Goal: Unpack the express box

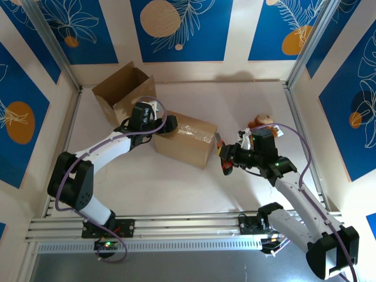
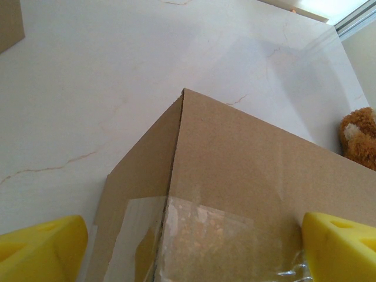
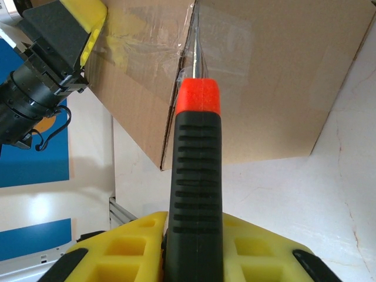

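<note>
The sealed express box (image 1: 185, 140) lies mid-table, brown cardboard with clear tape (image 2: 217, 241) over its seam. My left gripper (image 1: 168, 124) stands open at the box's left end. In the left wrist view one yellow finger (image 2: 41, 249) sits beside the box's side face and the other lies over its top (image 2: 252, 170). My right gripper (image 1: 230, 157) is shut on a utility knife (image 3: 197, 153) with a black ribbed handle and an orange collar. The knife's blade meets the taped edge of the box (image 3: 276, 88), at the box's right end.
An open, empty-looking cardboard box (image 1: 120, 91) stands at the back left. A brown plush toy (image 1: 261, 122) lies behind the right gripper, also seen at the right edge (image 2: 359, 136) of the left wrist view. Aluminium frame rails (image 1: 299, 123) border the table.
</note>
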Motion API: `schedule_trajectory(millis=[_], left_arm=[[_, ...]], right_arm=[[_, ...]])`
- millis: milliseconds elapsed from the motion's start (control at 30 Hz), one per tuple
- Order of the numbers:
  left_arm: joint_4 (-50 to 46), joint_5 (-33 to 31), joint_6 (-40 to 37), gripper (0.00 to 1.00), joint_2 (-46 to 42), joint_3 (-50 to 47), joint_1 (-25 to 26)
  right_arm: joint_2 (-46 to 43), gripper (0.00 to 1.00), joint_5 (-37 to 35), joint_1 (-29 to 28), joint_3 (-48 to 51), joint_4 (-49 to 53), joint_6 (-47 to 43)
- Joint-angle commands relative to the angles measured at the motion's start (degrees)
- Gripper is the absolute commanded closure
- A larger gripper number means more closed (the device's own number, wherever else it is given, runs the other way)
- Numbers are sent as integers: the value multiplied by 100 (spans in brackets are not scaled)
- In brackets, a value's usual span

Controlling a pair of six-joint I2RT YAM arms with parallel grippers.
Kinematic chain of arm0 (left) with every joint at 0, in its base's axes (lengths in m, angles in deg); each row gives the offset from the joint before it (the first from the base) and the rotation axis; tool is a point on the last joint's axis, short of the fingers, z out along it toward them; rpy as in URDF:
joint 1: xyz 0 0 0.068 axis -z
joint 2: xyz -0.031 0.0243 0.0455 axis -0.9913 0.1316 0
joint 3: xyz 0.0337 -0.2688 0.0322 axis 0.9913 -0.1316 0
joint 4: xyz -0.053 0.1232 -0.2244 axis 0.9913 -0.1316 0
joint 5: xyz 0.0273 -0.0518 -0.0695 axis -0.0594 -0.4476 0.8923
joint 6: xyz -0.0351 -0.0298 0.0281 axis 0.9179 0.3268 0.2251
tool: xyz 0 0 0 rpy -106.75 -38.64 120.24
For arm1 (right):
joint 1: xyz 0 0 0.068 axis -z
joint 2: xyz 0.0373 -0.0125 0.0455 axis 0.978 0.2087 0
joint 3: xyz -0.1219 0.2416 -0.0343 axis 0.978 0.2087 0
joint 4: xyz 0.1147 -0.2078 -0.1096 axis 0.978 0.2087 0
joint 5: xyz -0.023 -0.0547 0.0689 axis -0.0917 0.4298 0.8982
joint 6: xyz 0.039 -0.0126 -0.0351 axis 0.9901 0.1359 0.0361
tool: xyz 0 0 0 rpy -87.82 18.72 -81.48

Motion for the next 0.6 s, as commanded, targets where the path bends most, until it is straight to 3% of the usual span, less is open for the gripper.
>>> schedule_trajectory(millis=[0,567], left_arm=[[-1016,-346,-204,8,299,-223,-25],[-935,-338,-158,8,394,-274,-25]], right_arm=[[8,100,164,-19,-59,-124,78],[-97,100,115,-347,112,-134,301]])
